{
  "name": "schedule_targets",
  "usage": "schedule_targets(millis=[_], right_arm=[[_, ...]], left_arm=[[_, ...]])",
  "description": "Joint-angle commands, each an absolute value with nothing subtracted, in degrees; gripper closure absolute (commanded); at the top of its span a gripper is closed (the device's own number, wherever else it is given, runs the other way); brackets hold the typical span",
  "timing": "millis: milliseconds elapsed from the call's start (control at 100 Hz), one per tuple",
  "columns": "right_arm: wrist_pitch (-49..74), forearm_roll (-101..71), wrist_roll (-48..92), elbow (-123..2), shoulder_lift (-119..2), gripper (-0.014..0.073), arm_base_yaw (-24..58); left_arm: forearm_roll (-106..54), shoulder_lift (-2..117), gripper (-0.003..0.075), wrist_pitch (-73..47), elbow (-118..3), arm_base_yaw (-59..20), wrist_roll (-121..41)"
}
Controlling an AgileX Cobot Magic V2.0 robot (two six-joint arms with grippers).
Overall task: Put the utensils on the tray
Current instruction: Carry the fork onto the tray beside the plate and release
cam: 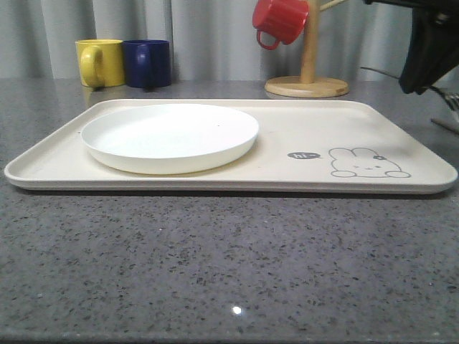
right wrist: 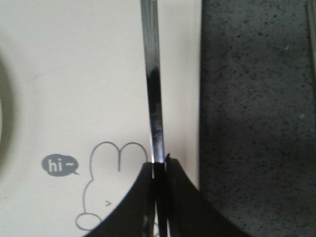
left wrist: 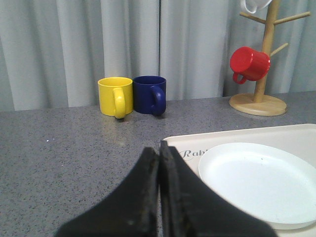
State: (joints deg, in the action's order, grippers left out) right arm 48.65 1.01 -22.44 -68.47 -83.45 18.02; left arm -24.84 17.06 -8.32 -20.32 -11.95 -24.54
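Observation:
The cream tray [cam: 301, 129] lies across the middle of the table, its bunny drawing [cam: 367, 163] at the near right. My right gripper [cam: 423, 82] hangs above the tray's right end, shut on a slim silver handle [right wrist: 154, 89] that reaches out over the tray [right wrist: 74, 74] near its right rim. Fork tines [cam: 452, 102] show just below that gripper at the right edge. My left gripper [left wrist: 159, 148] is shut with nothing in it, over the table beside the tray's [left wrist: 296, 133] left corner. Another thin silver utensil piece [cam: 445, 125] lies on the table right of the tray.
A round white plate [cam: 170, 132] sits on the tray's left half. Behind the tray stand a yellow mug [cam: 99, 62] and a dark blue mug [cam: 148, 63]. A wooden mug tree [cam: 308, 68] at the back right holds a red mug [cam: 280, 20]. Grey speckled tabletop [cam: 215, 265] lies in front.

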Motion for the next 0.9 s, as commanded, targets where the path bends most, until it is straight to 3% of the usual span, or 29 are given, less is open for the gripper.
schedule_targets(millis=[0,230,890], right_arm=[[45.19,8.22,-32.18,-70.47,-82.34,0.0648,22.28],[43.29,21.29,-48.49,-73.05,-87.67,0.0648,30.96],[40.61,19.24,-52.46,-78.37,-98.60,0.0620,33.44]], left_arm=[[-25.20,17.51,0.0738,-4.33,-21.99,-12.34,-24.69],[-25.20,17.51,0.0738,-4.33,-21.99,-12.34,-24.69],[-25.20,17.51,0.0738,-4.33,-21.99,-12.34,-24.69]])
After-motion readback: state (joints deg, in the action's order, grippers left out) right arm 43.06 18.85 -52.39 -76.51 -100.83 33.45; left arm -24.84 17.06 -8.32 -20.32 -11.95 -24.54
